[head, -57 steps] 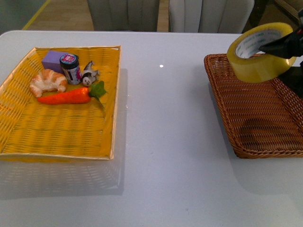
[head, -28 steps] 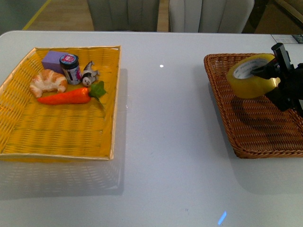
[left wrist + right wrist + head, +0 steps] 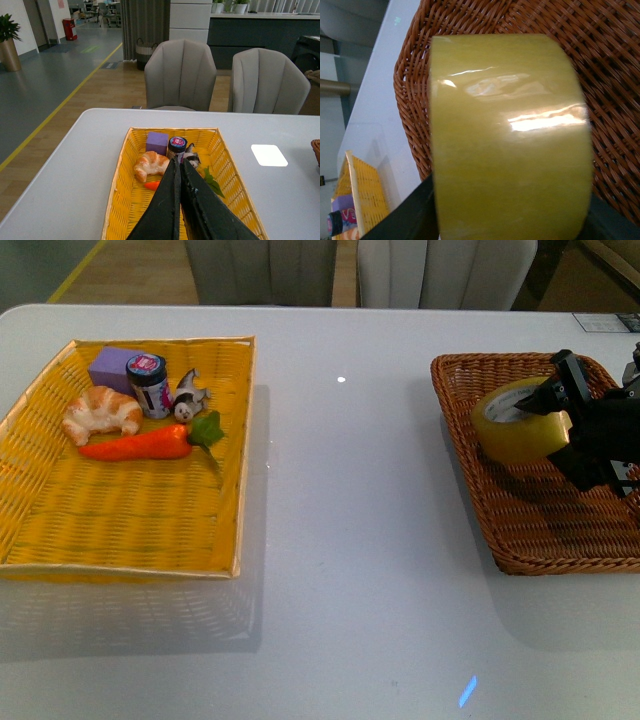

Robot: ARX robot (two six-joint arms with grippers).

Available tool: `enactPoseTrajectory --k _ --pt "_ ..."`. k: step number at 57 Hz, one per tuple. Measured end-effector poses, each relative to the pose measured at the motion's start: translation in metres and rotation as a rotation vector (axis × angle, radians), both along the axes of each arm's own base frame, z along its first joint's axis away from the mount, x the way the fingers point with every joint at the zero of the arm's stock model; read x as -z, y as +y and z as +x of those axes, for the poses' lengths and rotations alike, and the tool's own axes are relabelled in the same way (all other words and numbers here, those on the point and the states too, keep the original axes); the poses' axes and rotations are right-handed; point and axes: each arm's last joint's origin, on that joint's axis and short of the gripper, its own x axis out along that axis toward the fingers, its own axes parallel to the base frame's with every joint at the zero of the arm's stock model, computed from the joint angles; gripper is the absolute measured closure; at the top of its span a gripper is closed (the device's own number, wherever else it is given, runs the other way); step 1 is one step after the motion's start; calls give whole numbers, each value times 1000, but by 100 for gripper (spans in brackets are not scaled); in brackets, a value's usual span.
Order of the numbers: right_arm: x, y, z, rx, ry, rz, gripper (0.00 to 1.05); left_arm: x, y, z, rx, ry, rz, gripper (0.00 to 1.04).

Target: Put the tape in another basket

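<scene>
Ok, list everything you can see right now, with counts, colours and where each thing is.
table: one, white, under everything
chairs: two, grey, at the table's far side
tray: one, yellow woven, left side of table
block: one, purple, tray's far end
jar: one, dark with pink lid, beside the block
croissant: one, golden, tray's far left
carrot: one, orange with green top, in front of the croissant
toy: one, grey and white, right of the jar
basket: one, brown wicker, right side of table
tape: one, yellowish, low in the basket's far left part
right claw: black, shut on the tape
left claw: black, shut, empty, above the tray
</scene>
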Motion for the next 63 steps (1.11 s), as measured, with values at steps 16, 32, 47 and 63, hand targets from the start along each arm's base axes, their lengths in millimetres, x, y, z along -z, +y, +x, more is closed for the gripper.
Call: enactPoseTrajectory --k 16,32,47,63 --pt "-22 -20 -26 25 -46 14 9 4 0 -12 0 20 0 103" --pt "-89 -27 -79 -25 -216 -15 9 4 0 -13 0 17 0 103" --pt "-145 -18 -150 -81 -356 -136 9 4 0 -13 0 17 0 103" --pt "-139 -1 -196 -49 -598 -861 58 4 0 -13 0 16 0 103"
